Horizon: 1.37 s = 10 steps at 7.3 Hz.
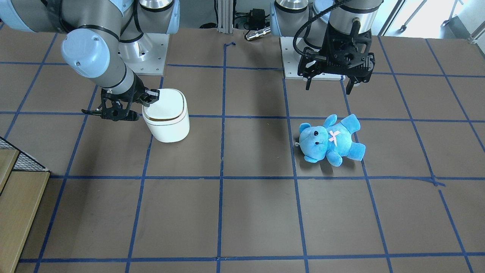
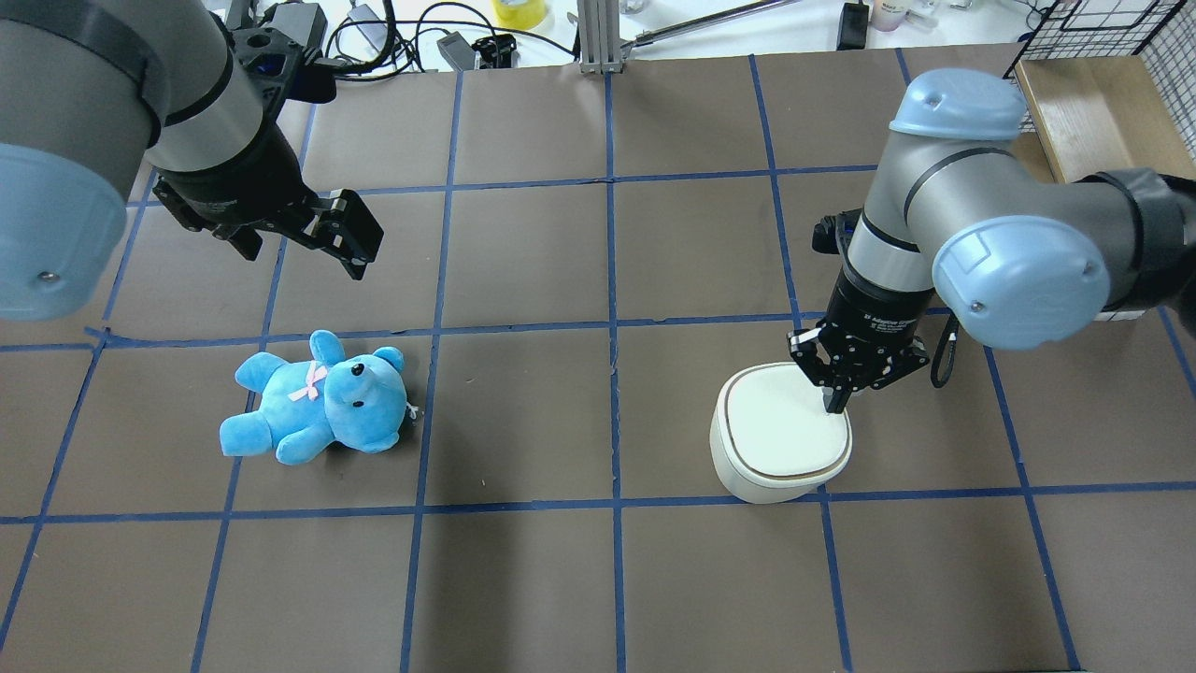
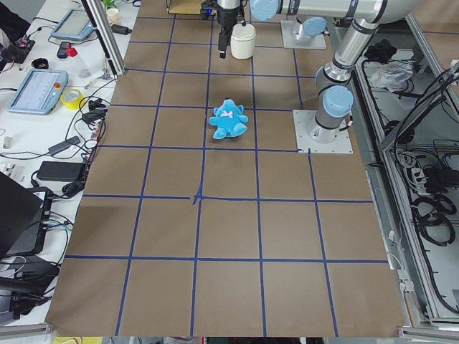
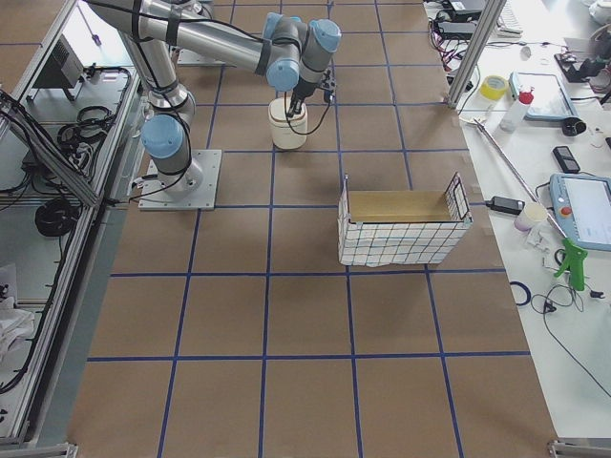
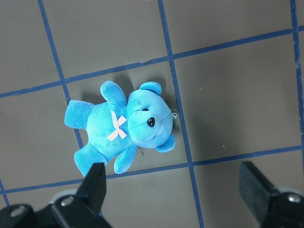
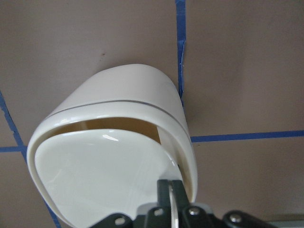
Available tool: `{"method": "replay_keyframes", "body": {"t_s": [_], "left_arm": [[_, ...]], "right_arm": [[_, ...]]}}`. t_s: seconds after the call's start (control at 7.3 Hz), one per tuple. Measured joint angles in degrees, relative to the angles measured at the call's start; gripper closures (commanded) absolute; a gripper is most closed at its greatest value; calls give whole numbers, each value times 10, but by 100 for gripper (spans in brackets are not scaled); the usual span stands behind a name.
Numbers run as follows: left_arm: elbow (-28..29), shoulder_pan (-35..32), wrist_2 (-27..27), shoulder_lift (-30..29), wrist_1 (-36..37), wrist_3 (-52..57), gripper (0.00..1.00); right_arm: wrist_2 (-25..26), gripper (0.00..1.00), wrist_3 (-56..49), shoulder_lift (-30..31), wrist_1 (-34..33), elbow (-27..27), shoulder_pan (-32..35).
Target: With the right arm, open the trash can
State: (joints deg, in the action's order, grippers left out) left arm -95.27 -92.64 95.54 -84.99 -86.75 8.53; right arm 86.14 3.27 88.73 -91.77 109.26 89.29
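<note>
Bin (image 2: 780, 439) lid is my job. Left to right in the overhead view: my left gripper (image 1: 328, 88) hangs wide open and idle above the teddy (image 2: 322, 411). Then comes the bin, standing right of centre on the table (image 2: 598, 579), with my right gripper (image 2: 834, 402) pinched narrow, holding nothing, tip down on the lid near its edge. Wrist view shows a gap under the lid's far side, so I judge it partly tipped open: press straight down, slowly, staying near the edge, and don't shove the bin sideways or slip off the glossy lid.
</note>
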Motion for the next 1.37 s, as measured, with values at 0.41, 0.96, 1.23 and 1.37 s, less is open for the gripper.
{"method": "replay_keyframes", "body": {"t_s": [0.41, 0.96, 1.23, 1.37], "left_arm": [[0, 0, 0, 0, 0, 0, 0], [0, 0, 0, 0, 0, 0, 0], [0, 0, 0, 0, 0, 0, 0], [0, 0, 0, 0, 0, 0, 0]], "right_arm": [[-3, 0, 3, 11, 85, -96, -2], [42, 0, 4, 17, 101, -223, -4], [54, 0, 4, 23, 84, -243, -5], [56, 0, 4, 26, 82, -248, -5]]}}
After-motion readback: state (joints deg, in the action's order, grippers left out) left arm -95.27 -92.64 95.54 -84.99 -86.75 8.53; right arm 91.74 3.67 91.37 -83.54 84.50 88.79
